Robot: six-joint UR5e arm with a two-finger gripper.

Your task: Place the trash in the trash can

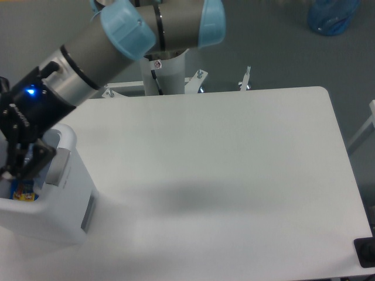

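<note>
A: How far along is it?

B: Gripper [23, 167] is above the trash can [64, 205]; can't tell if the fingers are apart. No bottle or mask visible on the desk [234, 175], so probably nearly done.

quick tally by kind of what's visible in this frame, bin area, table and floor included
Trash can: 1
Gripper, held over the can: 1
Table: 1
Blue plastic bag on the floor, top right: 1
Small yellow and blue item inside the can, too hidden to identify: 1
Total: 5
</note>
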